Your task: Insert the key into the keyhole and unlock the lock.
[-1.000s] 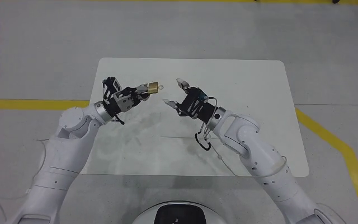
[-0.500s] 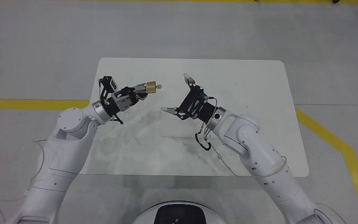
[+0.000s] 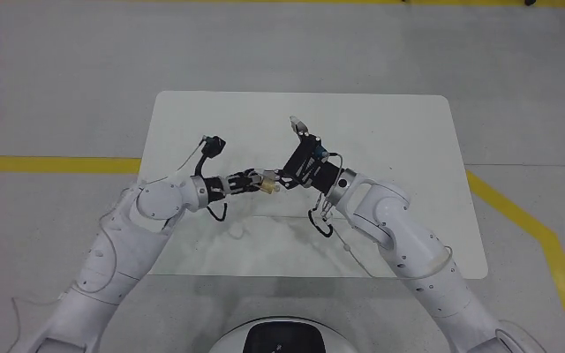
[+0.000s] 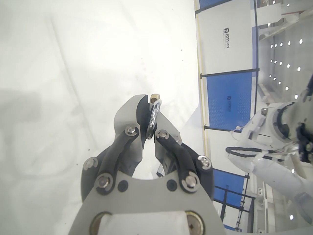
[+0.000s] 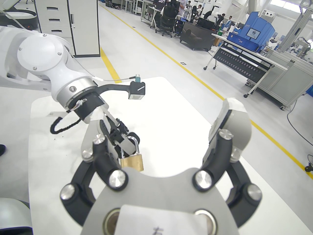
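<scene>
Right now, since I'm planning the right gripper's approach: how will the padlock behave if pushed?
The padlock looks brass-bodied, so it is probably rigid and heavy for its size. The left gripper seems to pinch only its shackle, so a push may pivot the body. Smooth metal might slip.

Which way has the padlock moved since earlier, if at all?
Yes. The padlock, clamped in the left gripper, has moved toward the table's near edge, closer to the robot.

1 padlock (image 3: 265, 184), 1 tbl (image 3: 397, 132), 2 claws: left claw (image 4: 152, 113), right claw (image 5: 161, 123).
</scene>
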Controlling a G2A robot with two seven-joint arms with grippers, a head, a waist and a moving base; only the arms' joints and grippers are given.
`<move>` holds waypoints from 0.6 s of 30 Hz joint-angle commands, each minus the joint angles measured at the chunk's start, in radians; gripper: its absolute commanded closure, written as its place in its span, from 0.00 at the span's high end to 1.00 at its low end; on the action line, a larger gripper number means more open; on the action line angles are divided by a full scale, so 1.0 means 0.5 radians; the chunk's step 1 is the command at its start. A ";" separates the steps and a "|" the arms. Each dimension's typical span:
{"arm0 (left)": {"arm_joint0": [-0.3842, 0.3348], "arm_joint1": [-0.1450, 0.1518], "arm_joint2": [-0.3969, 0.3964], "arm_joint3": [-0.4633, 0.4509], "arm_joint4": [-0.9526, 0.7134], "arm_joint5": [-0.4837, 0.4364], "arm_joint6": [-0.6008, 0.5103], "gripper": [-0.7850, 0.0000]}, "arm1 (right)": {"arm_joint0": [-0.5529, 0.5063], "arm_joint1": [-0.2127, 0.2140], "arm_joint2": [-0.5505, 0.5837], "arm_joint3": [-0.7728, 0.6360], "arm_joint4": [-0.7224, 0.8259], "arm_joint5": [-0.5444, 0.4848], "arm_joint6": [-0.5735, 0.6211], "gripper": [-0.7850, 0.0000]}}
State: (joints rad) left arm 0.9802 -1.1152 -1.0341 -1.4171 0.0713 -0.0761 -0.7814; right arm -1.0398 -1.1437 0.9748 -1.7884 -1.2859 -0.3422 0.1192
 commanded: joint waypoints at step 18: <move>-0.562 -0.340 0.742 0.683 0.257 -0.091 0.316 1.00 | 0.000 0.000 0.000 0.000 0.000 0.000 0.000 1.00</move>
State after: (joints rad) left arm 0.7043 -1.2798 -0.6650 -1.0908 0.2081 -0.1189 -0.6263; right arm -1.0398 -1.1437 0.9748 -1.7884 -1.2859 -0.3422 0.1192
